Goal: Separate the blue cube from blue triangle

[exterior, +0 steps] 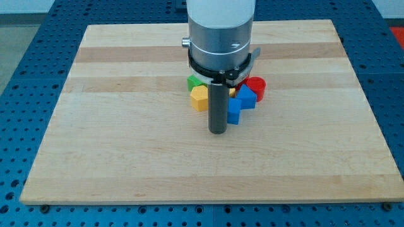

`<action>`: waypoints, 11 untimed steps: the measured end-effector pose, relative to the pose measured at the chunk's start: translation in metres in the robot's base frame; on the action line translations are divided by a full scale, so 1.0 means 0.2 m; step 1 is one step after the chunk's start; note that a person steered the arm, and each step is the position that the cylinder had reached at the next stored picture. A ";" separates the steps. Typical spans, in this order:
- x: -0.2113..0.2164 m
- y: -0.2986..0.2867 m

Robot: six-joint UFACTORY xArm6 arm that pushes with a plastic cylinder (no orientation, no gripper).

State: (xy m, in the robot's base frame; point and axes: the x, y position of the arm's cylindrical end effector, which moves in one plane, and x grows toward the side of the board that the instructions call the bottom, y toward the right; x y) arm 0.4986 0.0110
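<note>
Not yet separated: blue cube (233,111) touches blue triangle (247,96) at cluster's right, beside red cylinder (256,86), yellow block (200,98), green block (194,81). My tip (218,132), a bare rod holding nothing, sits just left of the cube on tabletop (126,139). Whole push remains.

- You see a board (126,126) of pale wood, in lengthwise strips with fine grain and a smooth, satin finish.
- Around it lies a blue metal-looking base (25,75) dotted with holes, slightly shiny.
- The rod ending in my tip (218,132) looks dark, matt and smooth.
- Above it, at 12 o'clock, the arm's collar (221,34) looks like brushed grey metal.
- The blue cube (234,111), blue triangle (247,96), yellow block (199,98), green block (194,81) and red block (257,86) look like smooth, plain-coloured plastic.
</note>
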 end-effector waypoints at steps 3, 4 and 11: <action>-0.01 -0.01; -0.07 -0.02; -0.24 0.47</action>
State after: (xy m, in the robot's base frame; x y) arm 0.4510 0.1057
